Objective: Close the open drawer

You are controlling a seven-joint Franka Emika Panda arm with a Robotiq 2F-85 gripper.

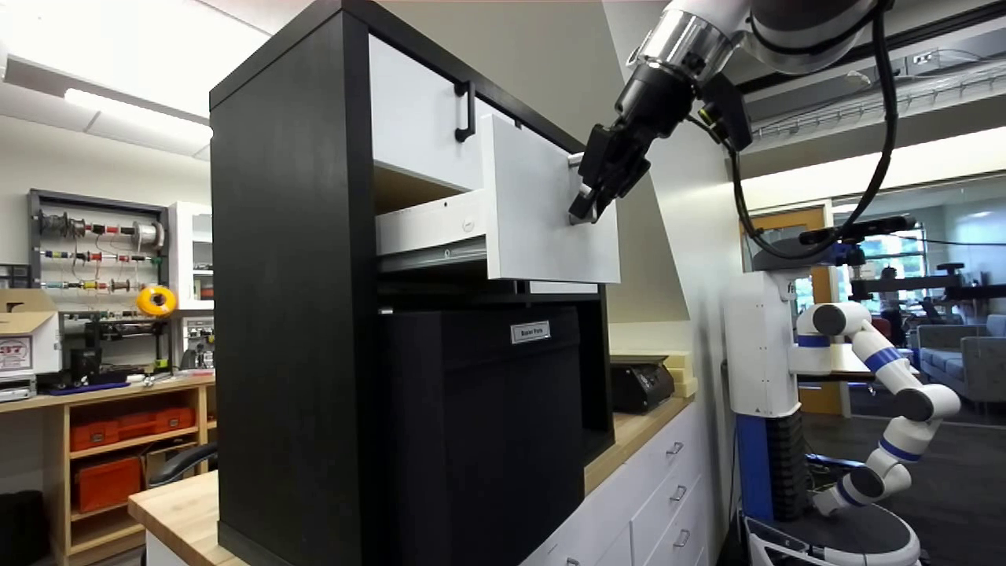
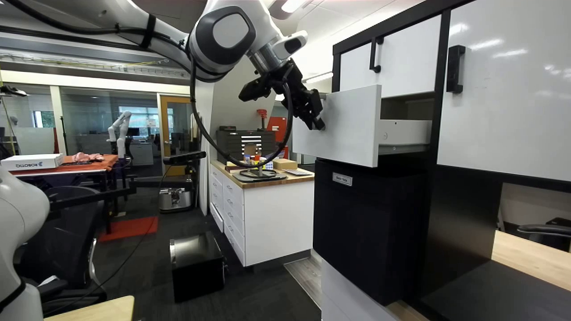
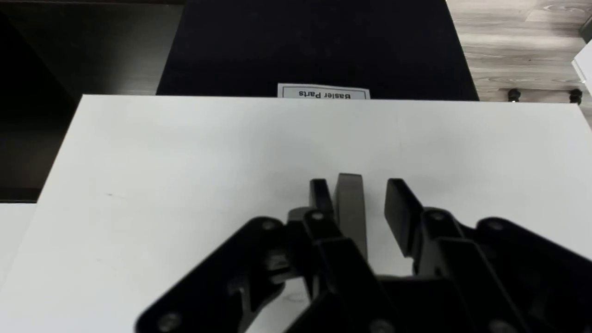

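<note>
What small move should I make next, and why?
I'd probably ease the gripper gently straight toward the cabinet: the drawer stands out from it in both exterior views, and in the wrist view the jaws stand open astride the handle, facing the drawer front.

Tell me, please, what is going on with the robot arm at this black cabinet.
The robot arm has its gripper at the bar handle of the white drawer, which it is meant to close. In the wrist view its fingers stand on either side of the handle, with a gap visible on one side, so the gripper is not clamped on it. The drawer is not yet closed: its pale side shows outside the black cabinet in both exterior views.
</note>
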